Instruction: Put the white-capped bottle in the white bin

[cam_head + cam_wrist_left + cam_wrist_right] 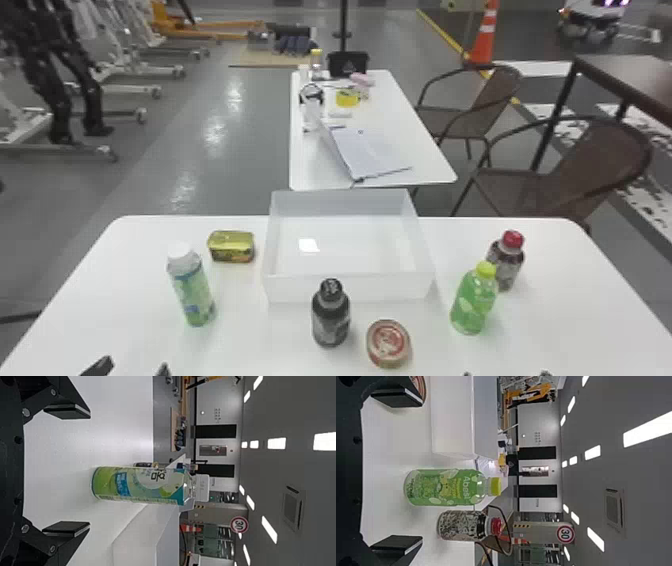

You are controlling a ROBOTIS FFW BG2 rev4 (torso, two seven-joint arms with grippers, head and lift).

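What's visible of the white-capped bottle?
The white-capped bottle stands upright on the table, left of the white bin and nearer the robot than the small gold-green tin. Its ridged-looking cap is on. A glossy, plastic-looking label in green and blue, with a pale round patch and dark characters, wraps the body; the shoulder above looks translucent. Only the table touches it; the open left pincer stops short. Fill level: can't tell.

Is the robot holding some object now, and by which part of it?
Nothing is held; the left gripper and right gripper are open.
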